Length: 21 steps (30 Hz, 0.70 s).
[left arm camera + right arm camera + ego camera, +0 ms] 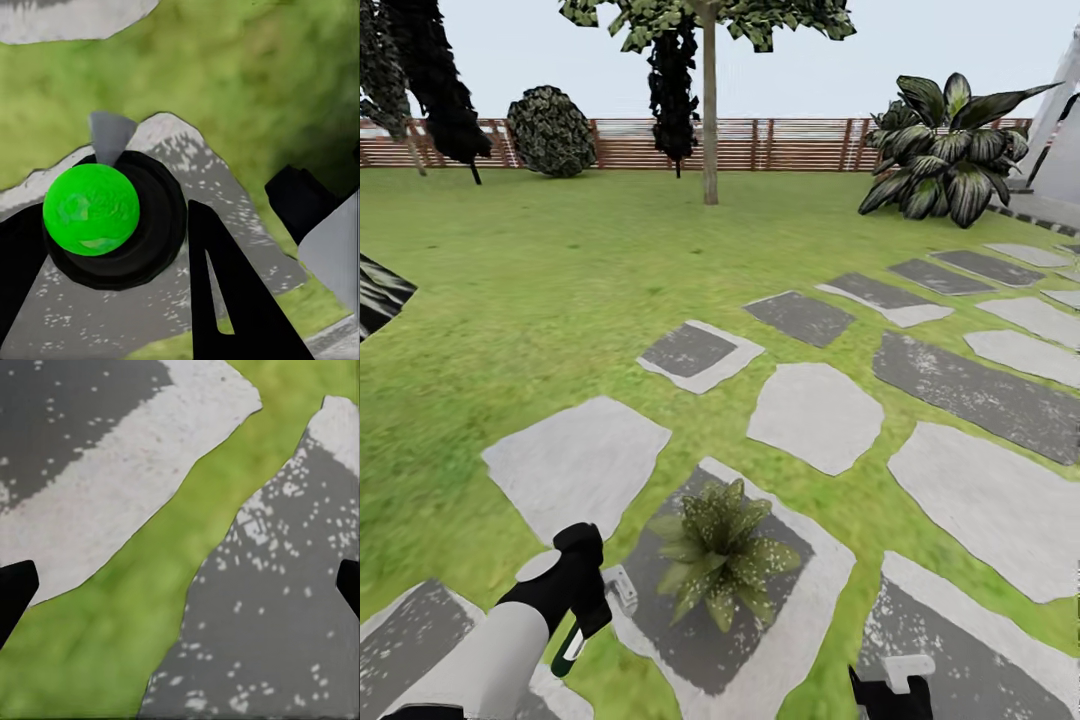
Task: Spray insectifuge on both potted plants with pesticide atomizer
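The left pincer (592,612) hung low over the lawn (560,300), clenched on the pesticide atomizer (615,592), just beside a potted plant (722,556). In the head view most of the sprayer was hidden behind the black wrist; only a dark green and white bit of it showed. In the left wrist view a bright green ball sat in a black ring between the dark fingers (225,292), with a grey nozzle tip above it; what the ball was could not be made out.

The plant sat on a dark grey stepping stone (690,640), its pot concealed under the speckled leaves.

The right pincer (890,690) was cut off at the bottom edge of the head view. In the right wrist view its fingertips (13,592) stood far apart at the picture's edges, released, over grass and two stones.

A brown slatted fence (780,145) closed the far side.
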Motion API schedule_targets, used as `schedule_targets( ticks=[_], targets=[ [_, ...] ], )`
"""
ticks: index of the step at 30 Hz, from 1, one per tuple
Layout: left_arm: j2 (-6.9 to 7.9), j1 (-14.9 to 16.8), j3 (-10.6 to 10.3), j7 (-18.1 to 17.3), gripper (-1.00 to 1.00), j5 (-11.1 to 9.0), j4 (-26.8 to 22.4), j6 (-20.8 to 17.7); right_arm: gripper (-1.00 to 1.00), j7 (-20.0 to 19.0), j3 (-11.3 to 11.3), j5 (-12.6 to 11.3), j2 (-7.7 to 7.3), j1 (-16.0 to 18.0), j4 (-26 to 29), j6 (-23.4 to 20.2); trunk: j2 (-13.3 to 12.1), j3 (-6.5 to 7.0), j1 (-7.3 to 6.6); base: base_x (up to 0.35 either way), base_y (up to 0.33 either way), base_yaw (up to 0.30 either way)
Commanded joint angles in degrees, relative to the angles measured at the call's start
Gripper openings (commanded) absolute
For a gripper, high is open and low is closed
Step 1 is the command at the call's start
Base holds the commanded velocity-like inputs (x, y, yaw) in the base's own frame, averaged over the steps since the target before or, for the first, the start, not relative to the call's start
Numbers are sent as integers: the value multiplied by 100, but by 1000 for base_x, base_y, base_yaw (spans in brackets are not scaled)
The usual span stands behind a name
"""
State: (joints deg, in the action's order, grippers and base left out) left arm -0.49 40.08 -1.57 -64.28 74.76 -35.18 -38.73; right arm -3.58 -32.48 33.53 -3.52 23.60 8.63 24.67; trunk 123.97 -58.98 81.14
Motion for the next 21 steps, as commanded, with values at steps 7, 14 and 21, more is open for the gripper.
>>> schedule_targets(
  ticks=[7, 14, 21],
  targets=[
    [-55, 7, 214, -19, -100, 38, -77, -39, 100, -43, -47, 14, 3, 4, -2, 20, 2, -5, 0, 168, 169, -186],
    [-26, 9, 259, 273, -100, 32, -92, -38, 100, -39, -48, 15, 9, 5, -2, 20, 2, -5, 0, 2, 1, -155],
    [-43, 9, 271, 437, -100, 22, -85, -46, 100, -43, -47, 14, 14, 5, -2, 20, 2, -5, 0, 0, 87, -205]
  ],
)
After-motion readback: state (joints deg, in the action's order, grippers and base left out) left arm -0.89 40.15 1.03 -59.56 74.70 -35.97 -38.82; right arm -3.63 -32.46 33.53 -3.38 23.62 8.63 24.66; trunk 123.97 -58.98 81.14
